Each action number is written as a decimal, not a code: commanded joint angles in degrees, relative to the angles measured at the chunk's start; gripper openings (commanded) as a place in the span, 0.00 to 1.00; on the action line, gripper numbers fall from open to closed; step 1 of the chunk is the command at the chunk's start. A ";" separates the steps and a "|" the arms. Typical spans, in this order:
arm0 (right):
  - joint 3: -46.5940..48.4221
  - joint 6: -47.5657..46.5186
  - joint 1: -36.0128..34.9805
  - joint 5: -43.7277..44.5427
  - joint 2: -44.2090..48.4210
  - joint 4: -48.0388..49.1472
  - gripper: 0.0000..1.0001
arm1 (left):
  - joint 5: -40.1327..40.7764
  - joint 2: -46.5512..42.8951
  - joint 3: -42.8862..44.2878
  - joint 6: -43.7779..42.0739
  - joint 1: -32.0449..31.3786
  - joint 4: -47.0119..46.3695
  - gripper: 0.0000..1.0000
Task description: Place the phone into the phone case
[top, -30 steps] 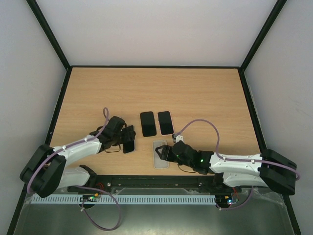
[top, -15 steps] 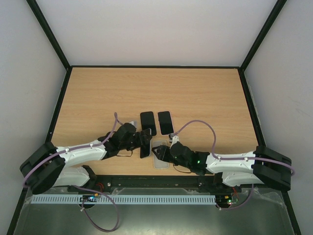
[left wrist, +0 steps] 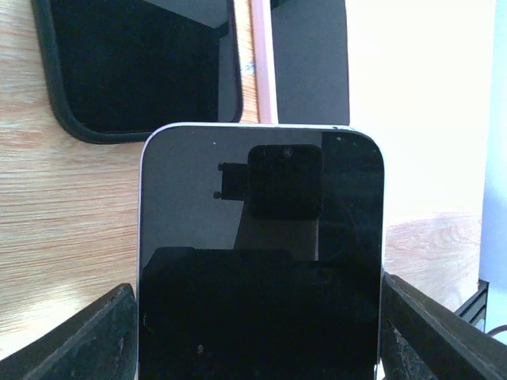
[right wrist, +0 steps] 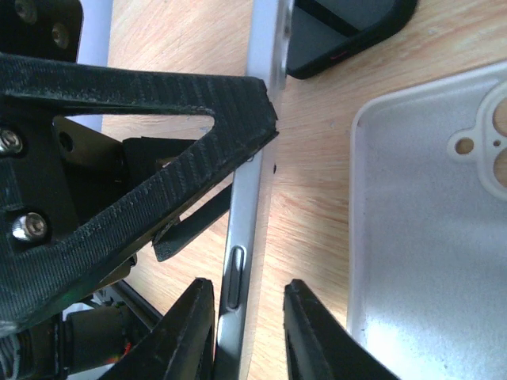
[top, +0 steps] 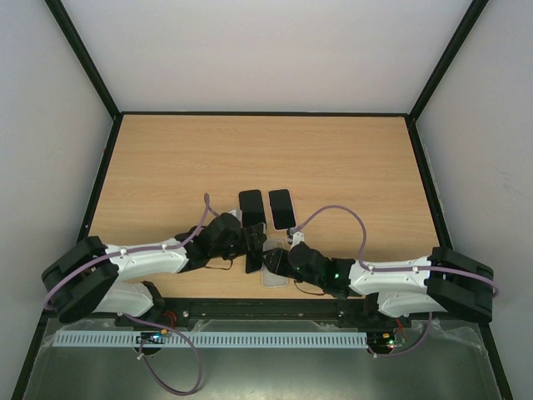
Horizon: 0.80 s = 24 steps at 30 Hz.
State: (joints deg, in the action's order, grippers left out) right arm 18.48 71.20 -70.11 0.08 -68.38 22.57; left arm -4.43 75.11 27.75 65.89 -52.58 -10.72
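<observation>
Now my left gripper (left wrist: 261,321) pinches the phone (left wrist: 261,229) by its sides just left of the open-side-up clear case (right wrist: 432,237), my right gripper (right wrist: 249,321) spread around its edge, likely to steady it for seating.

Wood table (top: 333,158) w/ 2 black slabs (top: 281,207), clear case (right wrist: 428,237)

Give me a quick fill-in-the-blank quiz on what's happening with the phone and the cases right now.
The gripper clamping the phone is the ____ one.
The clear phone case is ____, with no phone inside.
Farther up the table lie ____ black phone-sized items.
Missing words: left; empty; two.
</observation>
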 commanded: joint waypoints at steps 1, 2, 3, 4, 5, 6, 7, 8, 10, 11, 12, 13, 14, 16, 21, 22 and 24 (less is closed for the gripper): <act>0.92 0.18 -0.38 1.99 -0.61 -0.33 0.22 | 0.71 -0.47 2.03 1.48 -1.07 -2.98 0.56; 0.95 0.10 -0.43 1.95 -0.69 -0.31 0.20 | 0.61 -0.40 2.05 1.72 -1.24 -3.30 0.56; 0.93 0.08 -0.39 1.95 -0.70 -0.30 0.17 | 0.57 -0.38 2.10 1.86 -1.48 -3.53 0.56; 0.83 0.15 -0.38 1.99 -0.70 -0.30 0.14 | 0.63 -0.25 2.19 1.87 -1.67 -3.62 0.56; 0.80 0.17 -0.38 2.07 -0.58 -0.28 0.11 | 0.75 -0.23 2.31 1.83 -1.83 -3.44 0.56; 0.68 0.24 -0.38 2.16 -0.37 -0.31 0.07 | 0.92 -0.20 2.50 1.84 -1.83 -3.16 0.56; 0.55 0.25 -0.38 2.25 -0.23 -0.33 0.03 | 1.10 -0.15 2.57 1.76 -1.84 -2.88 0.57; 0.43 0.26 -0.38 2.48 0.00 -0.45 0.02 | 1.29 -0.12 2.57 1.78 -1.83 -2.64 0.56; 0.04 0.41 -0.38 2.93 0.53 -0.73 0.02 | 1.35 -0.20 2.47 1.79 -1.87 -2.51 0.58; -0.15 0.43 -0.38 3.26 0.79 -0.82 0.02 | 1.35 -0.23 2.39 1.79 -1.83 -2.55 0.59; -0.42 0.47 -0.38 3.45 1.10 -0.93 0.02 | 1.35 -0.38 2.38 1.72 -1.83 -2.51 0.63; -0.61 0.44 -0.44 3.64 1.40 -1.15 0.02 | 1.39 -0.56 2.39 1.70 -1.83 -2.47 0.67; -0.81 0.31 -0.39 3.84 1.82 -1.44 0.02 | 1.62 -0.87 2.40 1.59 -1.82 -2.31 0.71; -1.10 -0.09 -0.38 4.09 2.83 -2.55 0.02 | 1.99 -1.60 2.24 1.36 -1.83 -2.27 0.80; -1.29 -2.68 -0.43 3.79 7.38 -7.02 0.02 | 1.66 -3.59 2.96 -0.65 -1.83 -0.98 0.94; -1.37 -2.92 -0.39 3.75 8.68 -8.18 0.02 | 1.78 -4.13 3.15 -1.21 -1.82 -0.49 0.96; -2.08 -2.86 -0.38 3.31 11.25 -9.61 0.02 | 2.56 -5.55 3.19 -1.85 -1.87 0.57 0.99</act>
State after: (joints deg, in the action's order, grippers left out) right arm 17.06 69.84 -70.22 1.63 -62.13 15.81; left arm -2.94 72.55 28.97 66.13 -54.11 -11.11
